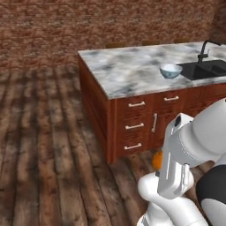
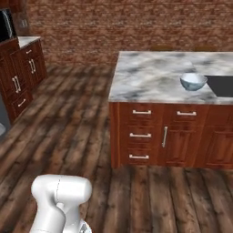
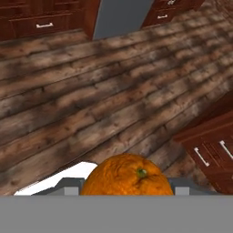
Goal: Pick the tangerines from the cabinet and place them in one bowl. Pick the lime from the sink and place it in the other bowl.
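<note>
Hand view: tangerine (image 3: 126,175) in claw (image 3: 126,187) | open plank floor (image 3: 91,104) beyond

2 base views face the marble counter (image 1: 132,70) from either side; hand view looks down at floorboards (image 3: 91,113)

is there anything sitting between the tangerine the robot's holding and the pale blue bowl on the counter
Nothing visible blocks it. The tangerine is held low over the wooden floor, and the pale bowl stands in the open on the marble counter beside the sink, with bare counter around it.
</note>
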Controlling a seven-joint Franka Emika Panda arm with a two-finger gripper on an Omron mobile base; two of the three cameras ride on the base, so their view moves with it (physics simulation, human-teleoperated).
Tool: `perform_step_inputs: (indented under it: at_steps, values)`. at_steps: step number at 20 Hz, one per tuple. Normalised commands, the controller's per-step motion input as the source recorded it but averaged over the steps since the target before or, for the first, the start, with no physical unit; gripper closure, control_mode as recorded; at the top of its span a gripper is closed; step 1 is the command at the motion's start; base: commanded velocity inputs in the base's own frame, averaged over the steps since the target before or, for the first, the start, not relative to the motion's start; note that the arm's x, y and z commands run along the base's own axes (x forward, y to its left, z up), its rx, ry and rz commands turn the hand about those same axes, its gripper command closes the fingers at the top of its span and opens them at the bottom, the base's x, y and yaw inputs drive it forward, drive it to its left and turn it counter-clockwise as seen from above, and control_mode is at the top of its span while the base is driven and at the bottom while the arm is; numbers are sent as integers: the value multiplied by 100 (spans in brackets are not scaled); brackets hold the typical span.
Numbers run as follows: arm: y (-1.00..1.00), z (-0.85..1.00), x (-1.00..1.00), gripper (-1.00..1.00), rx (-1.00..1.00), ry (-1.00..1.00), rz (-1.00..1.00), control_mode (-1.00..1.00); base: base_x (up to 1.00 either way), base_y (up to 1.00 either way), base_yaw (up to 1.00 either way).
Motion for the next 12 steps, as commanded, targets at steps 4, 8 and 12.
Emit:
perform_step_inputs:
  at_steps: [4, 8, 12]
  values:
    - [0, 0, 0, 100, 0, 0, 0, 100, 84, 64, -10]
    - [0, 0, 0, 100, 0, 0, 0, 100, 100, 64, -9]
    - [0, 0, 0, 100, 0, 0, 0, 100, 99, 29, -11]
